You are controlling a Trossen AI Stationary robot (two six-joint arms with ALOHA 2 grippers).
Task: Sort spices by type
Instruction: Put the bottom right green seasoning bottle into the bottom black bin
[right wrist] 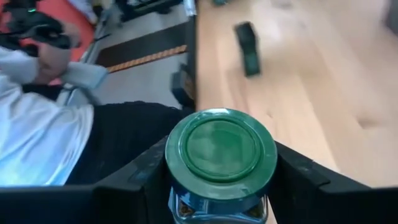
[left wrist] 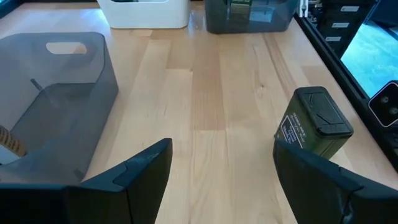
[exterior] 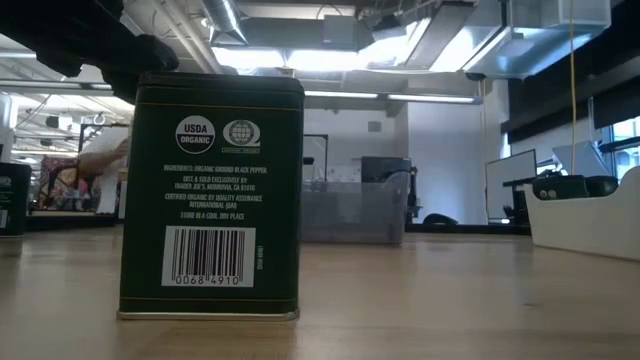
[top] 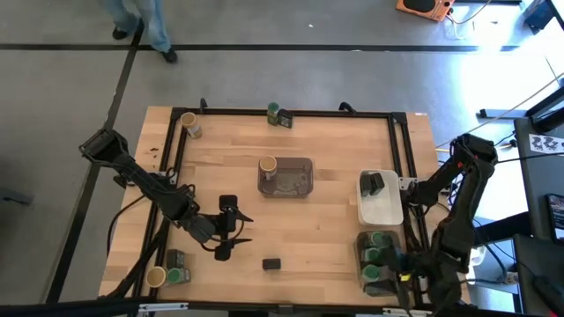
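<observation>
One dark tin point(exterior: 210, 195) up close, upright

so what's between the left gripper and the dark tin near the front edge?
Nothing: bare wood. The high view shows the left gripper open, apart from the dark tin; the left wrist view shows the tin beyond one finger, the table clear ahead.

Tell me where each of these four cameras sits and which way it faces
High: overhead, straight down; table, both arms.
Low: tabletop level, facing the dark tin; an arm above.
Left wrist: past the open left gripper toward that same tin, shared with low.
Right wrist: right gripper closed around a green-lidded jar.
</observation>
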